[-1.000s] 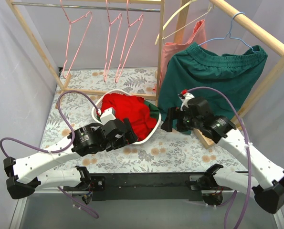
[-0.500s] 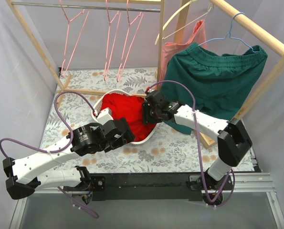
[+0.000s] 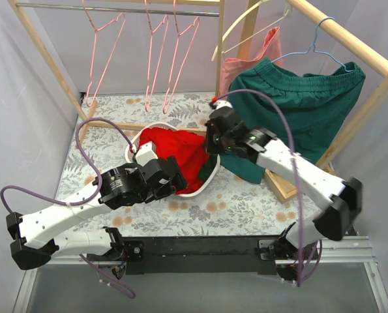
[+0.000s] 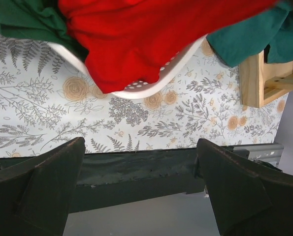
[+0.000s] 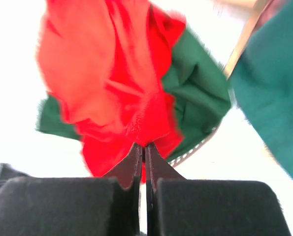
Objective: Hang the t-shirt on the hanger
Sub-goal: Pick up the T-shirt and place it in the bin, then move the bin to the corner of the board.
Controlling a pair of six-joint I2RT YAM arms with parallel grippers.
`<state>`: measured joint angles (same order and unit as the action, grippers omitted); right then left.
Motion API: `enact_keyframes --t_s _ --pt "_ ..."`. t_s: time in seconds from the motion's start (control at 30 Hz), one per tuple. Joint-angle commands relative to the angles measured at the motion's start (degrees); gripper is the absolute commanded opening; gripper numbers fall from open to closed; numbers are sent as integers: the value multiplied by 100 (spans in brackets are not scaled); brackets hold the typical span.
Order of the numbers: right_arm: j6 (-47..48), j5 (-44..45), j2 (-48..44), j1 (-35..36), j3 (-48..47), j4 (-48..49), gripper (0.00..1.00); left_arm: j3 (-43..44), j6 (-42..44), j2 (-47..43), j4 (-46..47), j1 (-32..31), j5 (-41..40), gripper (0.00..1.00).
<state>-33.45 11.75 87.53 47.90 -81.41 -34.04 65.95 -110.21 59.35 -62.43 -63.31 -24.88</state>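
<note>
Well, my left claw (image 4: pixel 140 143) hangs spread wide and holds nothing, just beside the near rim of the white basket (image 3: pixel 205 184). Up at the far left, the hanger (image 3: pixel 107 60) hangs among its pink twins on the rail (image 3: pixel 115 8), well apart from both my claws.

The t-shirt (image 3: pixel 171 151) lies heaped in the basket. One fold spills over the rim, and dark green cloth (image 5: pixel 195 93) is tucked beside it. My right claw (image 5: pixel 144 147) is pressed narrow right over the red. A fold is pinched between the tips.

I judge the step in hand is lifting the shirt out. I should take red fabric only, rise straight, and let the green drop away. There is open room to the left over the table (image 3: pixel 246 202). To the right, the hanging green garment (image 3: pixel 291 98) and the wooden frame (image 3: pixel 280 188) crowd close.
</note>
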Motion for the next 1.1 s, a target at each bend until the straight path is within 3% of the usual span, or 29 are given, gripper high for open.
enact_keyframes --t_s 0.0,0.2,0.27,0.33,0.43,0.53,0.57,0.7,0.77,0.87,1.07 --pt "242 697 -1368 0 -726 -647 1 662 324 287 21 55 -280 98" --pt "549 1233 -2292 0 -1613 -1025 1 1454 606 612 3 108 -447 98" --pt "822 1286 -2267 0 -2377 -1017 1 1762 808 656 91 143 -456 98" --pt "1041 1173 -2109 0 -3009 -982 1 2042 905 770 143 170 -456 98" --pt "1078 480 -1881 -9 -3215 -938 1 2281 1019 911 118 196 -447 98" --pt "1052 -496 -2045 0 -2295 -701 1 2317 976 929 -5 231 -508 98" --pt "842 -724 -2186 0 -1405 -657 1 2186 932 894 -14 283 -491 97" --pt "52 -446 -3501 0 1100 -585 1 1545 923 815 256 547 -175 90" --pt "-213 8 -3917 0 1696 -971 1 1246 1045 902 485 949 366 86" --pt "-478 651 -4384 0 1822 -1813 1 710 1309 1095 977 1503 965 79" --pt "-346 1128 -4508 0 785 -2352 1 269 1951 1868 2059 2374 1091 68"
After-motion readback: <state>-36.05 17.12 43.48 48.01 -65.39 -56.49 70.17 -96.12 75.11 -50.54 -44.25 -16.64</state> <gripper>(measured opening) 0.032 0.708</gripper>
